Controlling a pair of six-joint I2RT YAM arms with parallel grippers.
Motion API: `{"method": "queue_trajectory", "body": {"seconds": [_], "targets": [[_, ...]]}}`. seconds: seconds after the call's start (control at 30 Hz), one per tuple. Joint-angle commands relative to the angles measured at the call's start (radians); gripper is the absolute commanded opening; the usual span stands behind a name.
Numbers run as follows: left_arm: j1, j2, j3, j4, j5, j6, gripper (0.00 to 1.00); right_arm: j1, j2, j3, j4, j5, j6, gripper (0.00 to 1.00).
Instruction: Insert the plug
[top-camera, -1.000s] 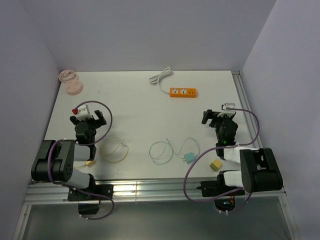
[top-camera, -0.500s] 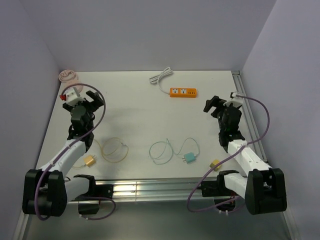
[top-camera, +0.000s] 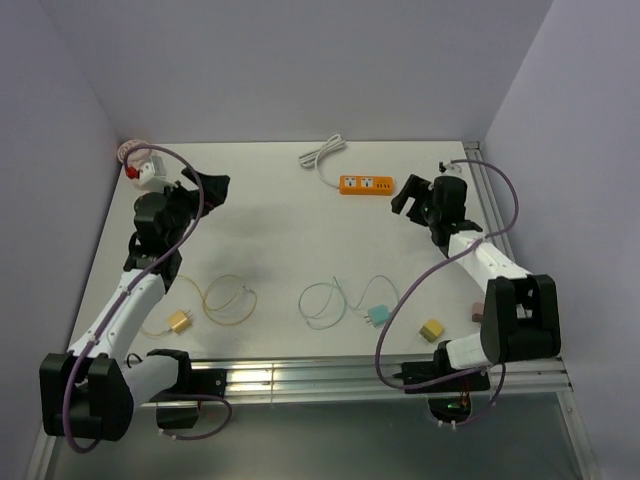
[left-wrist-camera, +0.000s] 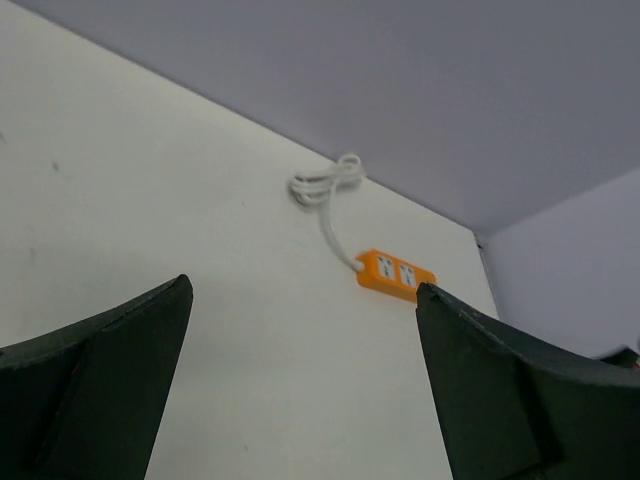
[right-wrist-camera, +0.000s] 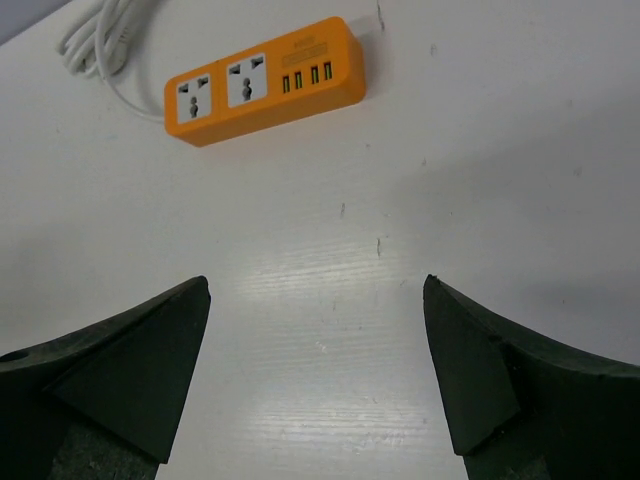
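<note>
White matte tabletop, walled by pale lilac panels, carries everything. The orange power strip (right-wrist-camera: 262, 82) is a smooth plastic bar with two white socket faces and a row of four small ports. Its white cord (left-wrist-camera: 325, 183) is bundled beyond its far end. The strip lies just ahead of the right gripper (right-wrist-camera: 315, 300), apart from its dark, wedge-shaped fingers (right-wrist-camera: 130, 370), which stand spread wide with nothing between them. The left gripper (left-wrist-camera: 300, 300) is likewise spread and empty, and the strip is well ahead of it, toward its right finger. The teal plug (top-camera: 377, 315), small and blocky on a thin coiled pale-green cable (top-camera: 322, 302), lies well behind both grippers. A yellow plug (top-camera: 179, 321) lies behind the left fingers.
</note>
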Motion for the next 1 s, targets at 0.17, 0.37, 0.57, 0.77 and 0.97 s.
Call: {"method": "queue_trajectory", "body": {"seconds": [0.17, 0.37, 0.57, 0.77, 0.97], "targets": [[-0.003, -0.01, -0.074, 0.067, 0.251, -0.163, 1.0, 0.041, 0.289, 0.393, -0.272, 0.01, 0.032, 0.94], [-0.024, 0.148, 0.051, 0.049, 0.285, -0.105, 0.73, 0.079, 0.469, 0.655, -0.365, 0.05, 0.06, 0.91], [-0.133, 0.349, 0.224, 0.03, 0.23, -0.031, 0.58, 0.122, 0.617, 0.864, -0.416, 0.029, 0.077, 0.79], [-0.179, 0.582, 0.42, 0.041, 0.242, -0.046, 0.35, 0.121, 0.709, 0.953, -0.316, -0.07, 0.14, 0.62], [-0.225, 0.73, 0.53, 0.081, 0.276, -0.079, 0.22, 0.117, 0.875, 1.15, -0.32, -0.1, 0.203, 0.45]]}}
